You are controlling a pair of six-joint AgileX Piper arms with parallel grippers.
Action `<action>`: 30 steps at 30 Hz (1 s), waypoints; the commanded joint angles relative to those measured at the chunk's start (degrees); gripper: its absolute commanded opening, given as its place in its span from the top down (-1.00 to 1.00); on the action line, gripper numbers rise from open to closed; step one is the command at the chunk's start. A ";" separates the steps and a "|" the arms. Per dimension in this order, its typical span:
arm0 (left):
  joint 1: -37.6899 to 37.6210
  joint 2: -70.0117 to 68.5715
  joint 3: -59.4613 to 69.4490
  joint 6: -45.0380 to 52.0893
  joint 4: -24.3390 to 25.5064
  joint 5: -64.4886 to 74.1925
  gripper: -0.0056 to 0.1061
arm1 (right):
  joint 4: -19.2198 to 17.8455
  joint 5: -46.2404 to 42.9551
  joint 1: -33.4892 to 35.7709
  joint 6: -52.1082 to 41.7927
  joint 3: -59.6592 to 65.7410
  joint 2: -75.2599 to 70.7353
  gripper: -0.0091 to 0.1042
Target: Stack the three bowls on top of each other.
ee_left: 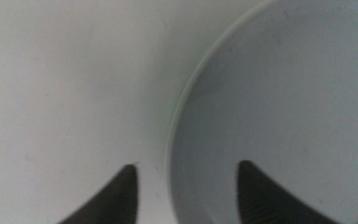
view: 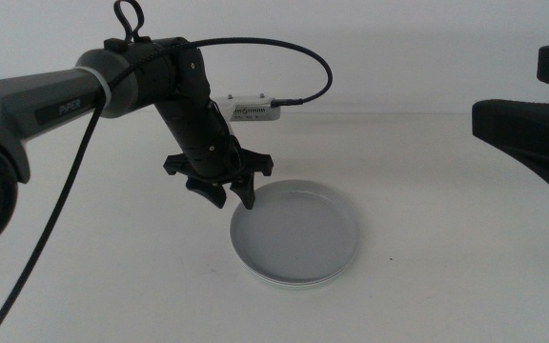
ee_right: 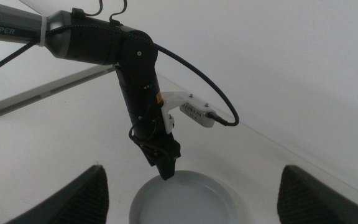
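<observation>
Left claw [view: 235, 198] astride grey bowl [view: 298, 229] rim

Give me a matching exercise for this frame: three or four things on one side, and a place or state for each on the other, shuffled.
Things:
1. left gripper
2. right gripper
3. grey bowl
4. small white device

Places or states:
A. on top of the stack, with other rims showing under its near edge
B. on the left arm's wrist, with a black cable plugged in
C. open, jaws straddling the top bowl's rim
D. open, held back above the table, away from the bowls

Pairs: 1-C, 2-D, 3-A, 4-B
</observation>
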 commanded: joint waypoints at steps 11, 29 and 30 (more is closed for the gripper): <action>5.34 -16.50 -3.97 -6.86 15.15 8.76 -0.78 | -0.12 -0.42 0.07 -0.36 0.19 -0.25 -0.80; 21.58 -69.79 42.06 -3.91 11.11 -19.75 -0.78 | -0.12 -0.42 0.07 -0.36 0.19 -0.25 -0.80; 21.58 -69.90 42.05 -3.91 10.63 -19.75 -0.78 | -0.12 -0.42 0.07 -0.36 0.19 -0.25 -0.80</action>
